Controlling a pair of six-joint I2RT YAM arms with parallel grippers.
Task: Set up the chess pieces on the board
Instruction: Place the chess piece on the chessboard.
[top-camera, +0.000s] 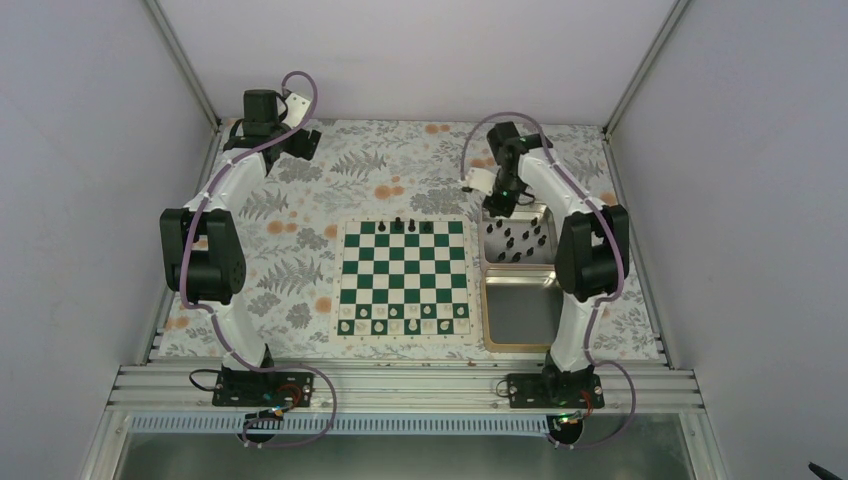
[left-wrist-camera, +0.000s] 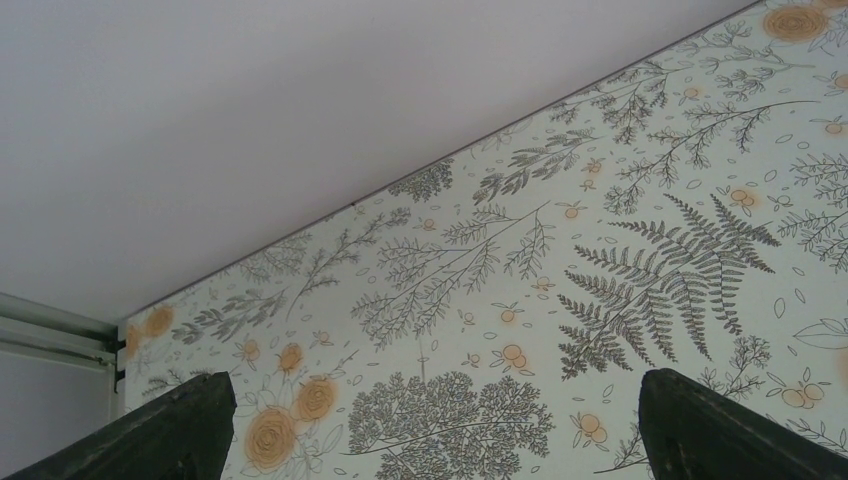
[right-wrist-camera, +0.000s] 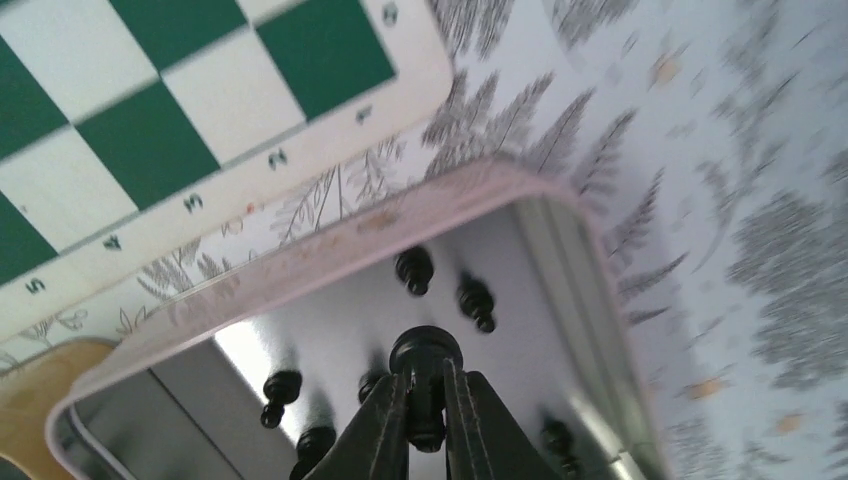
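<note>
Right gripper (right-wrist-camera: 425, 388) clamps a tiny black chess piece (right-wrist-camera: 425, 350) just below its round head, above the silver tin (right-wrist-camera: 300, 262). Likely light, rigid, slippery; that narrow neck suits gripping.

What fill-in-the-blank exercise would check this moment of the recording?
1. The right tool is shut on a ___ chess piece.
2. The left tool stands ___, holding nothing.
3. On the board, black pieces stand along its ___ edge.
Missing words: black; open; far.
</note>
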